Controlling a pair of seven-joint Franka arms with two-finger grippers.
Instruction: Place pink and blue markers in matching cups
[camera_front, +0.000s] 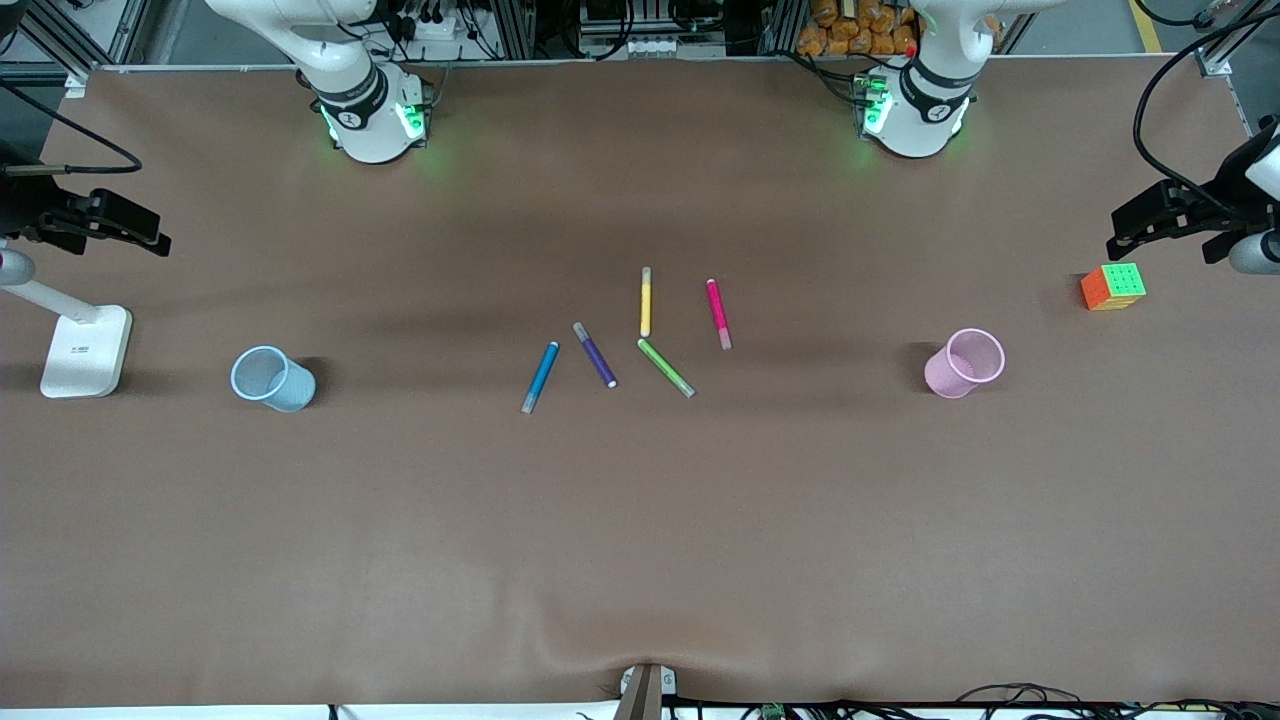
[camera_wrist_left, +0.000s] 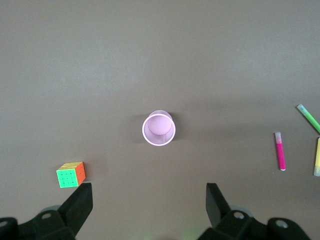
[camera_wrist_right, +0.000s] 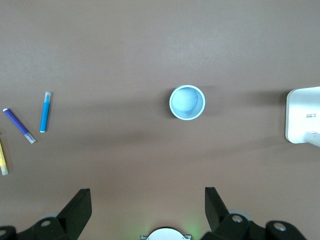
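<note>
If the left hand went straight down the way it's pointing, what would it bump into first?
Probably the bare brown table. The left hand points down with its fingers wide open. The small round pale pink mesh cup stands just ahead of the gap, so the hand might clip its rim; depth is hard to judge.

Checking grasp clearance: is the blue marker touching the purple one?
Apart. The front view shows bare table between the blue marker and the purple marker.

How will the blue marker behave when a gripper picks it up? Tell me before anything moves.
The blue marker is a slim, round, straight pen lying flat on the table, so it will probably roll if nudged sideways. It looks rigid and likely light. Its smooth barrel may slip or pivot unless pinched near the middle.
</note>
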